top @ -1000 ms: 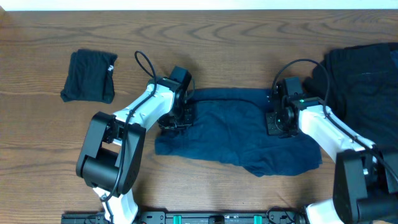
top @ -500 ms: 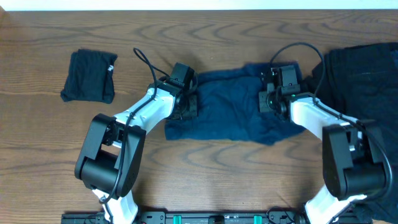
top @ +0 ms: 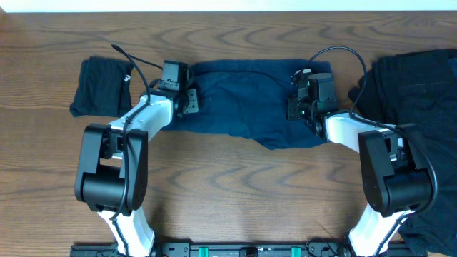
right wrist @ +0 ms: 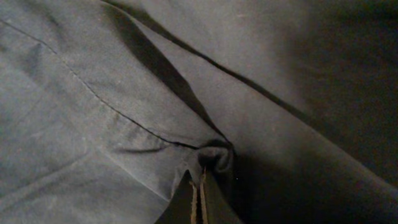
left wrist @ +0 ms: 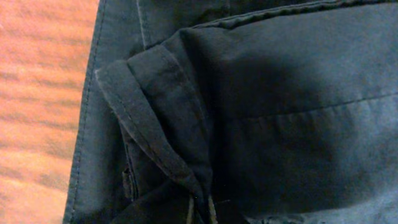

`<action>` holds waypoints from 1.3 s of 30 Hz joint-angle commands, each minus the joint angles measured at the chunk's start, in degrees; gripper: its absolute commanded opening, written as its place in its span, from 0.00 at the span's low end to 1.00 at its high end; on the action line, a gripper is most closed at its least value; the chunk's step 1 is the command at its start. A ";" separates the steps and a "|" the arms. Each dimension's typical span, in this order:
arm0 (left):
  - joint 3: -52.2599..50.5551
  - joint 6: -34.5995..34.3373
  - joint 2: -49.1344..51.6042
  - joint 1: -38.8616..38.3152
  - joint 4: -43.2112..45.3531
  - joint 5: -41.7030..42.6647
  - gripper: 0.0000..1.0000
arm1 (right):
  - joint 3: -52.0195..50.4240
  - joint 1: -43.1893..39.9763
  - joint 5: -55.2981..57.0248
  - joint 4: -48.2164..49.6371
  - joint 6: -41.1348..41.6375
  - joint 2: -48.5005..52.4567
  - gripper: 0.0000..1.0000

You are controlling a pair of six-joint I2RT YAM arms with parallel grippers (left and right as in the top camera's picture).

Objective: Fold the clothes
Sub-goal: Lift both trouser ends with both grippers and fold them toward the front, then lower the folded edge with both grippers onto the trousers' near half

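Note:
The navy-blue shorts (top: 243, 100) lie across the far middle of the table, folded over into a long band. My left gripper (top: 184, 106) is shut on a pinch of their left edge; in the left wrist view the fingertips (left wrist: 200, 211) clamp a fold of navy cloth (left wrist: 161, 124). My right gripper (top: 298, 111) is shut on the right part of the shorts; in the right wrist view (right wrist: 199, 196) a bunched ridge of cloth (right wrist: 214, 155) sits between the tips. A small folded black piece with a white tag (top: 102, 87) lies at the far left.
A pile of black and charcoal clothes (top: 421, 78) covers the right side of the table and reaches down the right edge. Bare wood table (top: 235, 193) lies in front of the shorts. Cables loop above both wrists.
Both grippers have moved toward the far edge and slightly left, carrying the near edge of the shorts over the far part. The shorts now lie as a band of much the same shape, farther back.

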 commanded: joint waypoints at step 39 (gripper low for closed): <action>-3.65 -0.17 -30.34 2.78 -48.96 3.32 0.07 | -1.92 -0.46 -0.98 -66.88 1.88 -40.94 0.01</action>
